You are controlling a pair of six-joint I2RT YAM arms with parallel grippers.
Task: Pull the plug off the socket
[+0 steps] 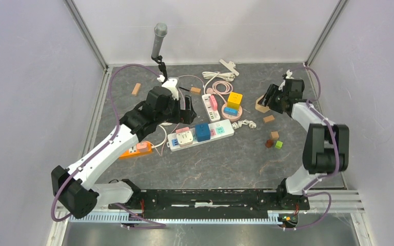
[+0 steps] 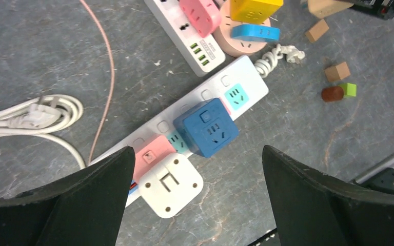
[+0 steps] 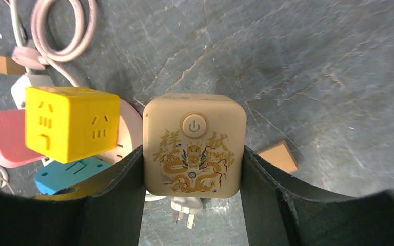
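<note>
Black fingers of your right gripper [image 3: 194, 171] fill the foreground, pressed flat against both sides of a beige cube plug [image 3: 194, 141] printed with a gold dragon and a power button. You hold it clear of the stone-grey table [image 3: 313, 61], its metal pins [image 3: 187, 214] hanging bare beneath and seated in no socket. By the look of it, the pull itself is done and what is left is setting the cube down. The side grip suits the job: squeezing the flat faces leaves the pins free and keeps the cube square. Just beside it, a yellow cube adapter [image 3: 72, 123] sits plugged on a round peach socket base [image 2: 246, 49]. From overhead, that hand hangs at the table's right rear, well apart from the white power strip [image 2: 249, 77] at centre. Your left gripper [image 2: 197, 149] hovers over that strip with its jaws spread wide and nothing in them, a blue cube adapter [image 2: 206, 127] and a white adapter [image 2: 170, 185] framed between the fingers. Placed so, it looks ready to steady the strip or take the next plug.
</note>
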